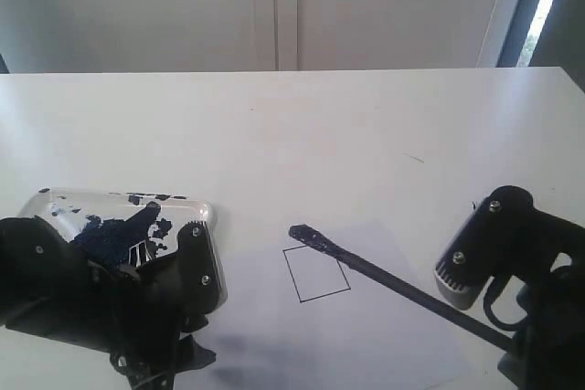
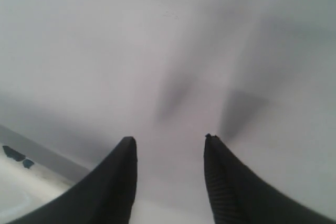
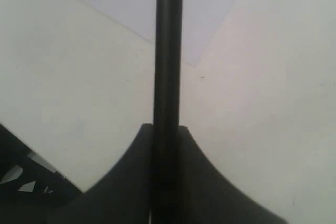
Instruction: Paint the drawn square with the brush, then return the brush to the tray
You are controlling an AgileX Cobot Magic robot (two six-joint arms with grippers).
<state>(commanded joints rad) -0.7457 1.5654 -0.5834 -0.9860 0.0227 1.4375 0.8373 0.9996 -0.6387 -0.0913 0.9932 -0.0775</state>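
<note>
Brush (image 1: 393, 282) pinched in the right jaws, its black handle running straight out from between them and across a white paper sheet (image 1: 402, 344) on the counter (image 1: 274, 125). The paint-dark tip, at the end farthest from those jaws, sits at one corner of the drawn square (image 1: 316, 273), whose inside shows white. Whether the tip touches the paper cannot be told. The square lies out ahead of the right jaws and off to one side of the left jaws. The left jaws stand spread with nothing between them, over bare counter, with soft shadows ahead of them. The tray (image 1: 57, 202), glossy and smeared with blue-black paint, lies just beside the left jaws, partly hidden by the left arm (image 1: 55, 289), and well apart from the right jaws and the brush.
</note>
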